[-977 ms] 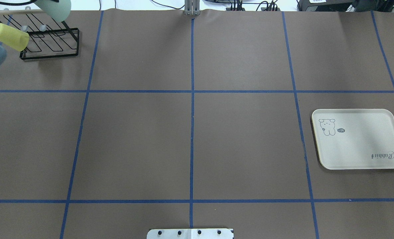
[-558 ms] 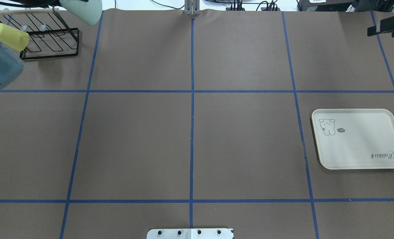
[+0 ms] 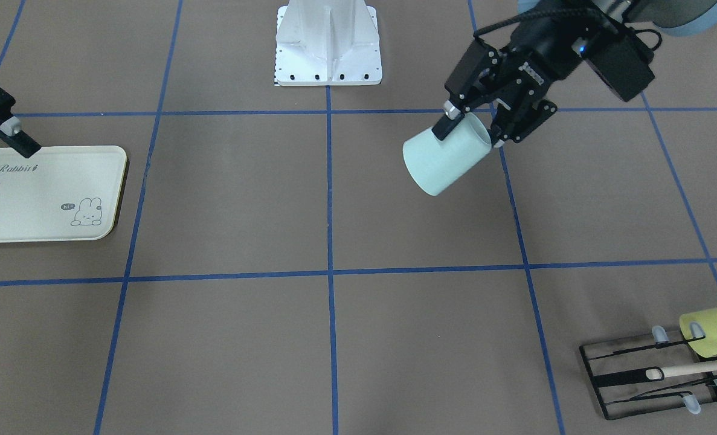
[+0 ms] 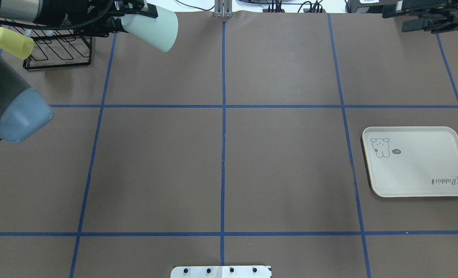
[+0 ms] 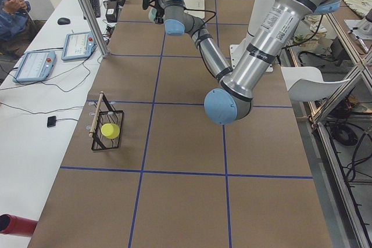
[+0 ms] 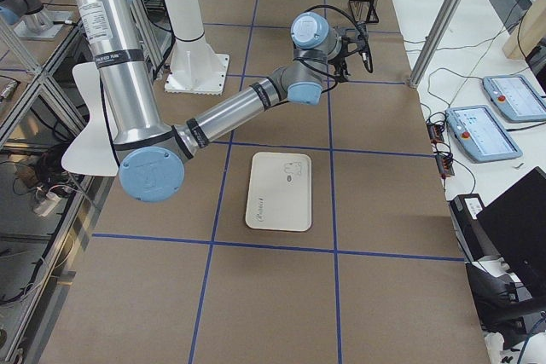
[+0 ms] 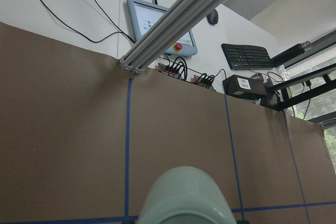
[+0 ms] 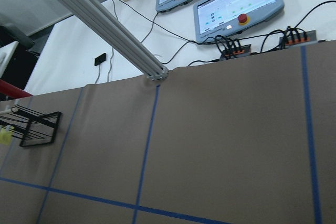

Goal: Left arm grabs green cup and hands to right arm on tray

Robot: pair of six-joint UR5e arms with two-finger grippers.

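holding the green cup (image 3: pixel 440 166) at its narrow end, left gripper (image 3: pixel 468 136) closed on it.

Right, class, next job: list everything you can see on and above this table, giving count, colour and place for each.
green cup: 1, pale mint, held tilted in the air over the table
yellow-green cup: 1, yellow-green, on the wire rack
wire rack: 1, black, far table corner on the robot's left
wooden rod: 1, pale wood, along the rack
tray: 1, cream with rabbit drawing, flat on the table, robot's right
table: 1, brown with blue tape grid
base mount: 1, white, robot's table edge, centre
left gripper: 1, black, shut on the green cup
right gripper: 1, black, open, in the air, robot's right
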